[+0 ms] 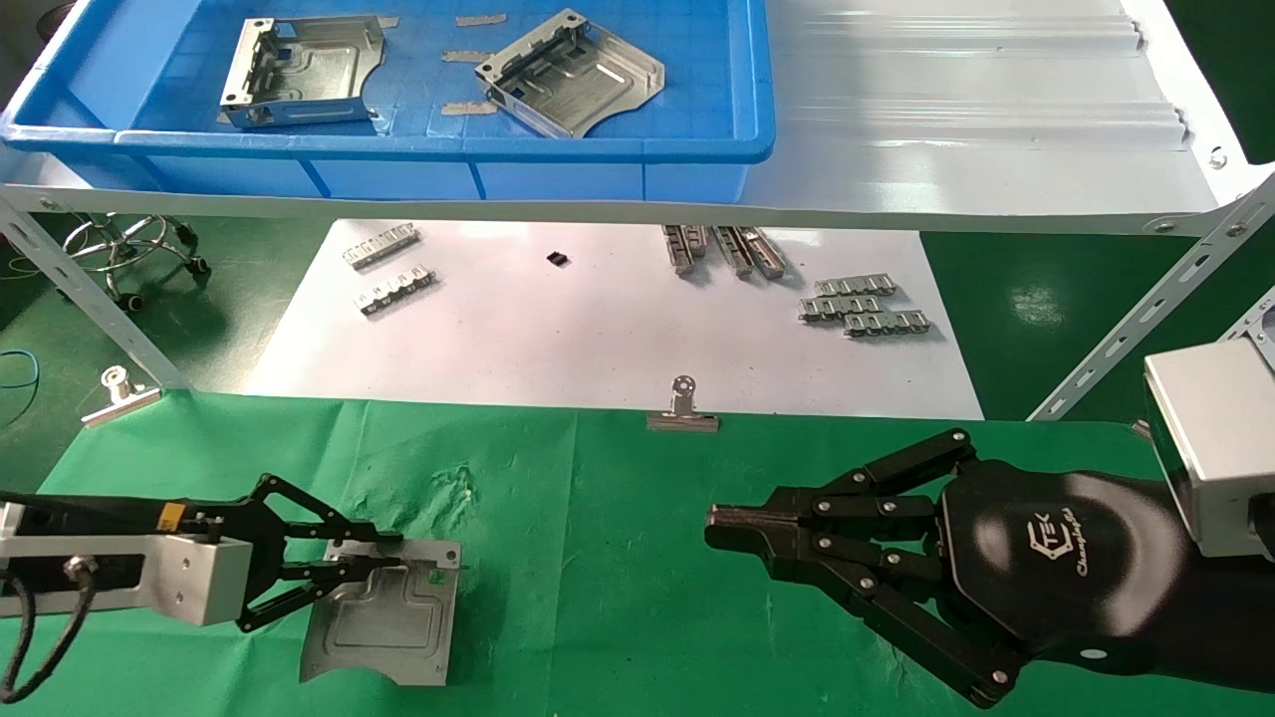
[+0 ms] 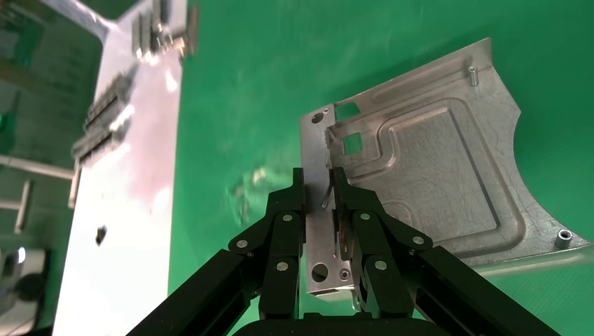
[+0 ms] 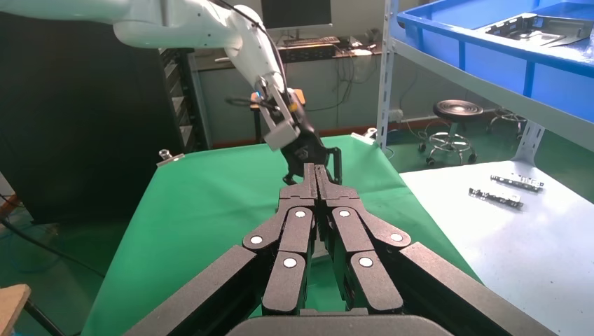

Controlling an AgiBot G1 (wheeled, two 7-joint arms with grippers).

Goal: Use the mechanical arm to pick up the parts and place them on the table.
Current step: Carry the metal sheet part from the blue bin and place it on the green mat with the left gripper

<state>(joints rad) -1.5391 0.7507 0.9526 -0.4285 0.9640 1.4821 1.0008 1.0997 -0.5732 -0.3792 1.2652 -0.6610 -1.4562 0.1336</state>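
Note:
My left gripper (image 1: 383,553) is shut on the folded edge of a silver sheet-metal part (image 1: 388,617) at the front left of the green cloth table (image 1: 598,597). In the left wrist view the fingertips (image 2: 319,185) pinch the part's upright flange and the plate (image 2: 434,175) spreads out over the cloth. I cannot tell whether the plate rests on the cloth or hangs just above it. My right gripper (image 1: 722,528) is shut and empty, high over the table's front right, pointing at the left arm; it also shows in its wrist view (image 3: 315,171). Two more parts (image 1: 299,70) (image 1: 573,75) lie in the blue bin (image 1: 398,144).
The bin stands on a pale metal shelf (image 1: 946,149) at the back. Under it a white sheet (image 1: 598,339) carries small toothed strips (image 1: 867,304). Binder clips (image 1: 683,410) (image 1: 120,393) edge the cloth. A stool (image 1: 139,244) stands at far left.

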